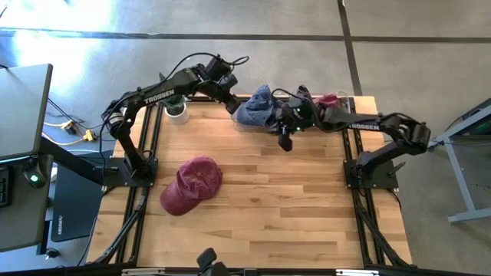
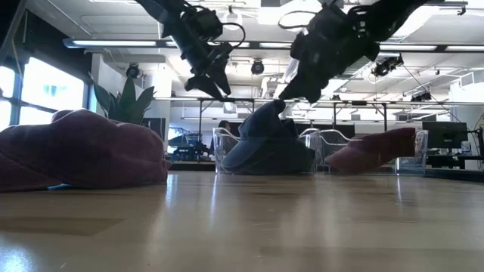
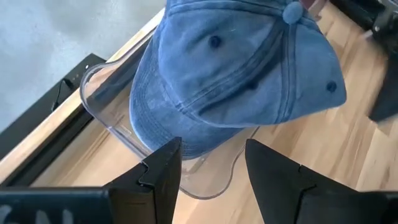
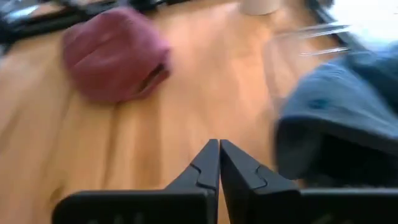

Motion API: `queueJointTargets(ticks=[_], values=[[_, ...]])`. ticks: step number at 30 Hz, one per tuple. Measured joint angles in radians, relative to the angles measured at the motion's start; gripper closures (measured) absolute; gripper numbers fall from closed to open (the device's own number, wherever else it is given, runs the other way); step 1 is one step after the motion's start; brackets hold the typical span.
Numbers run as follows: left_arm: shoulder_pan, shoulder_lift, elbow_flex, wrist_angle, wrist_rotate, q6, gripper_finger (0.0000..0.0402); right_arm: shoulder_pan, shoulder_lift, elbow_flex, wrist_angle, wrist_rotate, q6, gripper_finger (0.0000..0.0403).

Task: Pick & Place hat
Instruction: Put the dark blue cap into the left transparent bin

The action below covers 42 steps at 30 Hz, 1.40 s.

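Observation:
A blue hat (image 3: 242,74) lies crown up on a clear plastic bin (image 3: 112,118) at the table's far edge, its brim inside the bin's rim. My left gripper (image 3: 214,168) hovers open just left of the blue hat (image 1: 257,107), touching nothing. My right gripper (image 4: 219,165) is shut and empty, just near and to the right of the blue hat (image 4: 336,118), above the wood. A maroon hat (image 1: 192,185) rests on the table at the near left.
A second clear bin at the far right holds a pinkish hat (image 2: 378,151). A white pot with a plant (image 1: 178,113) stands at the far left beside my left arm. Bare wood (image 1: 291,207) stretches between the maroon hat and the table's right edge.

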Motion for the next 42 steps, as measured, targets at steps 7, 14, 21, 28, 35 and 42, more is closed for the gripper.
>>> queueJointTargets(ticks=[7,14,21,28,35,42], values=[[-0.003,0.000,0.000,0.018,0.004,0.074,0.0229,-0.004,0.000,-0.120,0.232,0.043,0.117,0.0397],[-0.003,0.002,0.000,0.013,0.022,0.092,0.0229,-0.001,0.120,-0.098,0.336,0.065,0.122,0.0400],[-0.003,0.001,0.000,0.027,0.022,0.114,0.0229,-0.028,0.189,-0.011,0.276,0.367,0.121,0.0401],[-0.003,0.001,0.000,0.028,0.083,0.119,0.0229,-0.094,0.177,-0.007,0.049,0.212,0.187,0.0401],[-0.003,0.000,0.000,0.038,0.099,0.153,0.0229,-0.102,0.114,0.055,0.008,0.130,0.195,0.0400],[0.013,0.000,0.000,0.033,0.155,0.075,0.0229,-0.151,0.024,0.214,-0.091,-0.107,0.203,0.0402]])
